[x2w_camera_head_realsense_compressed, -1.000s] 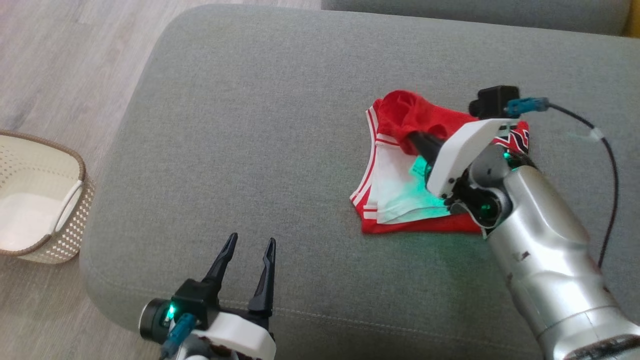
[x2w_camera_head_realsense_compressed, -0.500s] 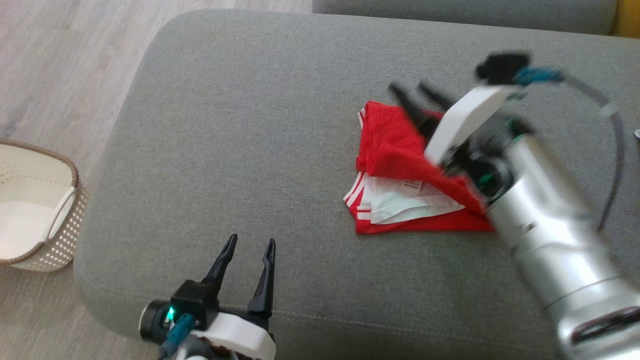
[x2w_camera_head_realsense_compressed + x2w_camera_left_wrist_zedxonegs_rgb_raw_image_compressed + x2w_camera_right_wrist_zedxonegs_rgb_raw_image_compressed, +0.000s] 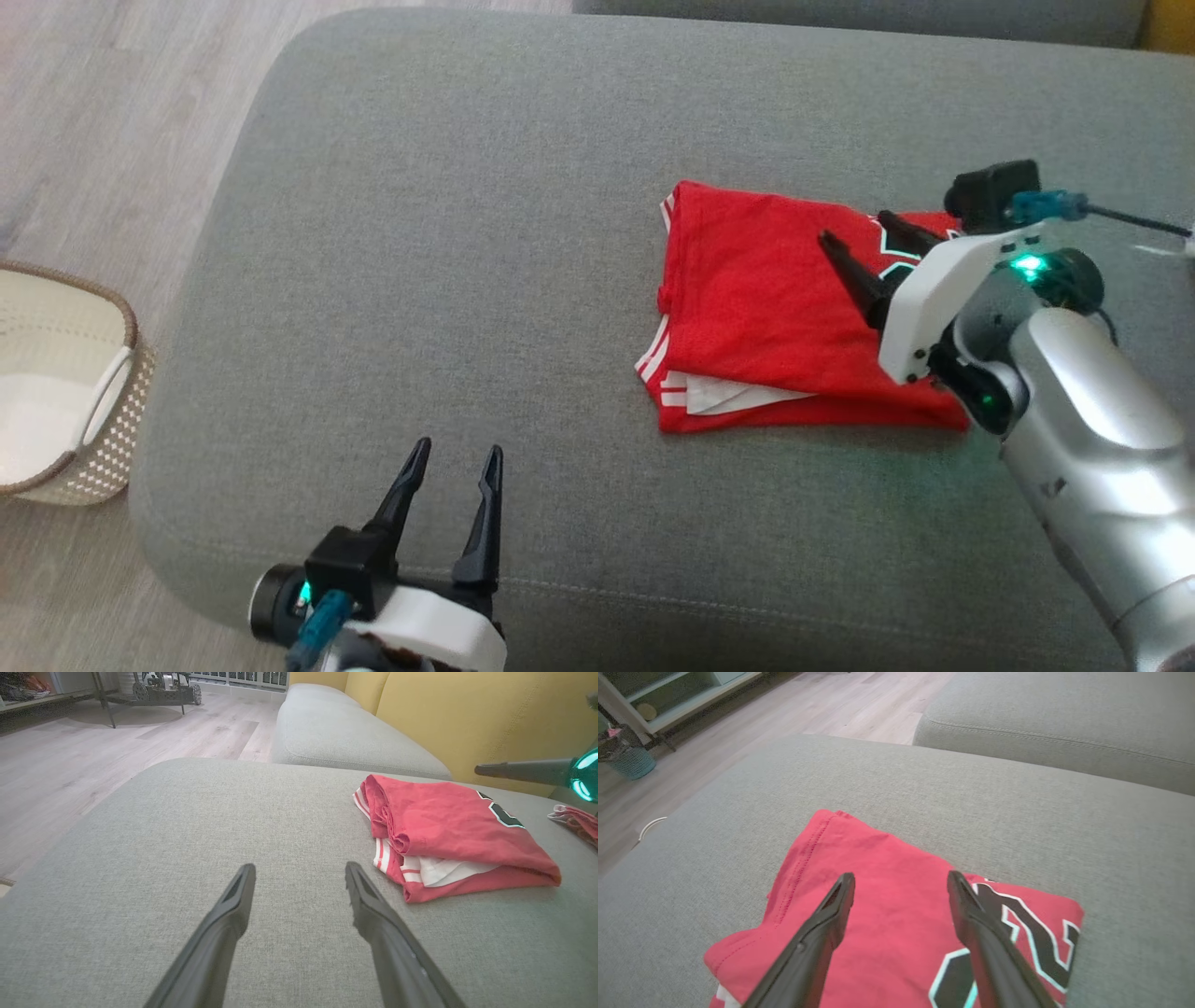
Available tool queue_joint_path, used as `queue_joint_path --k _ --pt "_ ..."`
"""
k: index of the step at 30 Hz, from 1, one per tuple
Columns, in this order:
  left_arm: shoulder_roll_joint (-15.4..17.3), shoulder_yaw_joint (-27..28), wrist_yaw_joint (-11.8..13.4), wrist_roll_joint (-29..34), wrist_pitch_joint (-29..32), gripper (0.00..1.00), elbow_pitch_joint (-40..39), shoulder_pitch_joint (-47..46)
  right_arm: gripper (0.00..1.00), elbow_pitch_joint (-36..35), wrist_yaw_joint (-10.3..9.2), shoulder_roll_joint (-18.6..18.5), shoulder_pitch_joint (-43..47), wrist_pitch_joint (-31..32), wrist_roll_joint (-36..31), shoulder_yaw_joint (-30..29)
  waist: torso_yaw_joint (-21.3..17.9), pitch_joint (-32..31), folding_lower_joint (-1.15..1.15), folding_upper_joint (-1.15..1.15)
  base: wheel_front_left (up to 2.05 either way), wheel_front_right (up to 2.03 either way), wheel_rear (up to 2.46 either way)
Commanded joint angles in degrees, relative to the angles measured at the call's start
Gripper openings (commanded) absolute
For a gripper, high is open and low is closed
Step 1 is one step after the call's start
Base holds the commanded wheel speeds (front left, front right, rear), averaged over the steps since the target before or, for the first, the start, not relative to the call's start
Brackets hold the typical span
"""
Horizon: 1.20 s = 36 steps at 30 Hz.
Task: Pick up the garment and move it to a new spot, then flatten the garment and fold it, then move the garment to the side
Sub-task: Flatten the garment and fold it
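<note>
A red garment (image 3: 775,308) with white trim and a black number lies folded on the grey cushion (image 3: 467,233), right of centre. It also appears in the left wrist view as a folded red garment (image 3: 448,830) and under the right fingers as red cloth (image 3: 887,905). My right gripper (image 3: 856,231) hovers over its right part, open and holding nothing. My left gripper (image 3: 454,455) stands open near the cushion's front edge, well left of the garment, with bare cushion between its fingers (image 3: 233,905).
A cream woven basket (image 3: 65,373) sits on the wooden floor at the left. A second grey cushion (image 3: 1064,723) lies beyond, with a yellow backrest (image 3: 467,714) behind it. A small red item (image 3: 577,819) lies at the far right.
The right gripper let go of the red flap, which now lies flat over the white inner layer. The gripper drew back to the right. The camera shifted slightly.
</note>
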Motion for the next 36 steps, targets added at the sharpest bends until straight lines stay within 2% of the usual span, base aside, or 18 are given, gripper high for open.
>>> queue_joint_path --k 1,4,10,16,20,24,25,28,31,36 --pt "-0.4 2.1 -0.3 0.6 -0.7 1.00 -2.1 -2.0 1.00 -2.1 -0.01 0.3 -0.9 -1.9 0.3 1.5 0.2 0.2 0.00 0.00 0.00 0.00 0.00" --pt "-0.5 2.2 -0.2 0.6 -0.7 1.00 -2.2 -2.0 1.00 -1.0 -0.01 1.4 -0.1 -5.3 -1.0 4.6 0.2 0.4 0.00 0.00 0.00 0.00 0.00" --pt "-0.5 2.1 0.2 0.8 -0.7 1.00 -2.5 -2.0 1.00 0.7 -0.01 6.4 3.2 -10.8 0.1 9.3 0.7 -0.5 0.00 0.00 0.00 0.00 0.00" --pt "-0.6 4.1 2.3 0.4 -0.7 1.00 -4.8 -0.7 1.00 -2.1 -0.01 6.7 6.8 -19.0 -3.0 9.2 -0.8 -1.9 0.00 0.00 0.00 0.00 0.00" --pt "-0.6 5.4 3.9 0.4 -0.7 1.00 -6.4 0.5 1.00 -5.7 -0.01 6.4 10.7 -20.9 -11.5 3.1 -3.0 -3.2 0.00 0.00 0.00 0.00 0.00" --pt "-0.6 6.7 5.0 0.9 -0.7 1.00 -7.9 1.2 1.00 -14.4 -0.01 8.6 17.5 -21.0 -20.3 -7.5 -5.5 -4.8 0.00 0.00 0.00 0.00 0.00" --pt "-0.6 6.7 5.0 0.9 -0.7 1.00 -7.9 1.2 1.00 -14.4 -0.01 8.6 17.5 -21.0 -20.3 -7.5 -5.5 -4.8 0.00 0.00 0.00 0.00 0.00" --pt "-0.6 7.7 5.5 1.0 -0.7 1.00 -8.0 1.9 1.00 -20.8 -0.01 10.8 23.3 -21.0 -24.5 -14.2 -7.1 -6.5 0.00 0.00 0.00 0.00 0.00" --pt "-0.6 8.7 5.6 1.3 -0.7 1.00 -8.0 2.6 1.00 -25.8 -0.01 12.2 28.3 -21.0 -27.7 -18.5 -8.5 -8.1 0.00 0.00 0.00 0.00 0.00" --pt "0.3 9.7 5.1 3.6 -0.7 1.00 -7.1 4.2 1.00 -31.1 -0.01 13.3 34.7 -21.0 -28.7 -21.0 -10.4 -9.7 0.00 0.00 0.00 0.00 0.00"
